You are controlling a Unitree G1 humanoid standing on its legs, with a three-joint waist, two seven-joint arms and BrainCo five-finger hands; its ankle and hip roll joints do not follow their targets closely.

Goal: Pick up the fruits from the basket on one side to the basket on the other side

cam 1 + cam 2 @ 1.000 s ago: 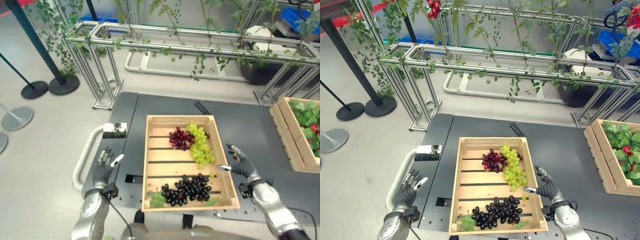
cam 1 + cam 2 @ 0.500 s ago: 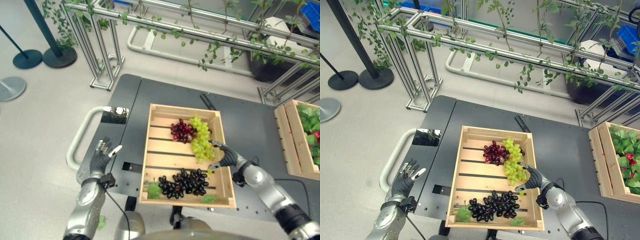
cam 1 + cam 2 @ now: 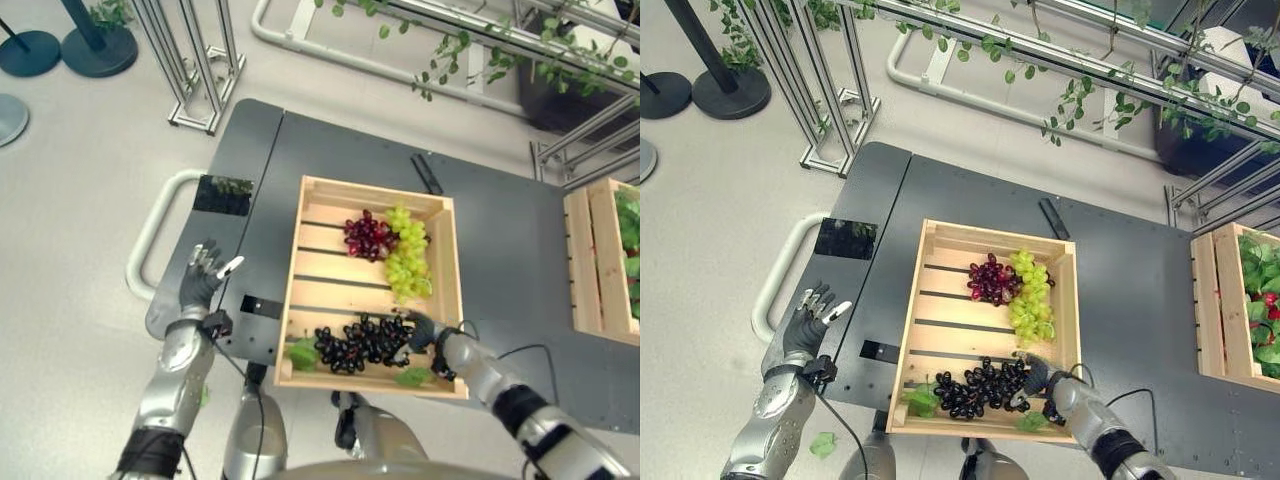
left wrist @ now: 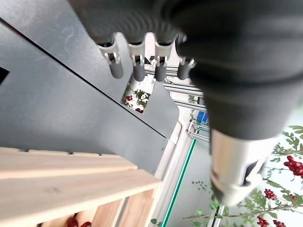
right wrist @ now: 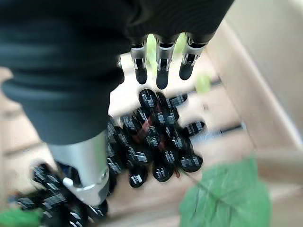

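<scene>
A wooden crate (image 3: 295,262) stands on the dark table and holds red grapes (image 3: 367,235), green grapes (image 3: 408,256) and black grapes (image 3: 358,343). My right hand (image 3: 421,333) is inside the crate at the right end of the black grapes (image 5: 154,139). Its fingers (image 5: 162,72) are straight just above the bunch, the thumb held apart, and it grips nothing. My left hand (image 3: 203,282) hovers open near the table's left edge, fingers (image 4: 138,66) spread. A second wooden crate (image 3: 592,262) with green leaves and red fruit sits at the far right.
A grey rail (image 3: 150,235) loops off the table's left edge. Green leaves (image 3: 303,354) lie in the crate's near corners. A metal frame with vines (image 3: 1060,70) runs behind the table. Bare dark table (image 3: 510,250) lies between the two crates.
The camera has tipped downward. My right hand went from outside the crate's right wall into the crate, past the green grapes, down to the black grapes. The left hand has sunk a little.
</scene>
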